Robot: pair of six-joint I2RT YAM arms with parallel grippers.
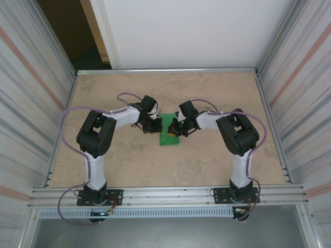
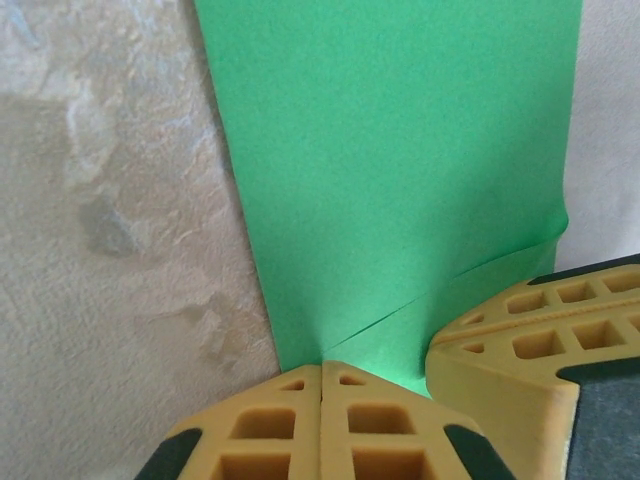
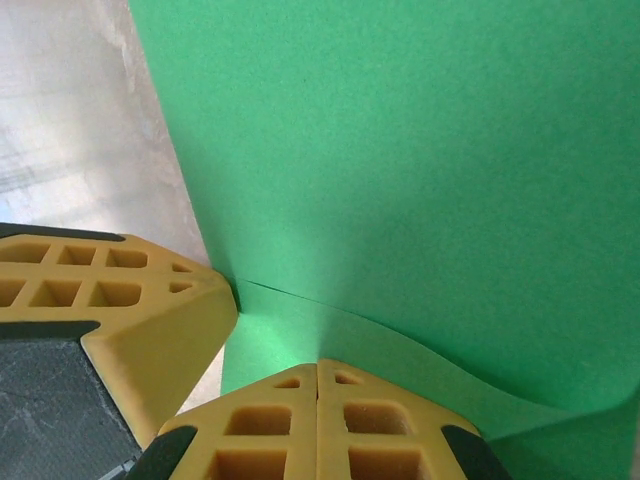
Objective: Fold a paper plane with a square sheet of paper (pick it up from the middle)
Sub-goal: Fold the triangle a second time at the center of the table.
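One square sheet of paper (image 1: 168, 139) is lying at the centre of one table (image 1: 217, 93), whose top is showing a beige, marbled, matte finish. The sheet is thin, bright green and unmarked, and one folded flap is crossing it along a straight diagonal crease.

Two arms are meeting over it. The left gripper (image 1: 154, 129) and the right gripper (image 1: 174, 130) are each carrying two yellow fingers moulded with a grid of square pockets. Both pairs of fingers are pressing together, leaving almost no gap, with their tips touching the sheet at the flap. Whether either pair is pinching the paper cannot be told. The two grippers are sitting just beside each other.
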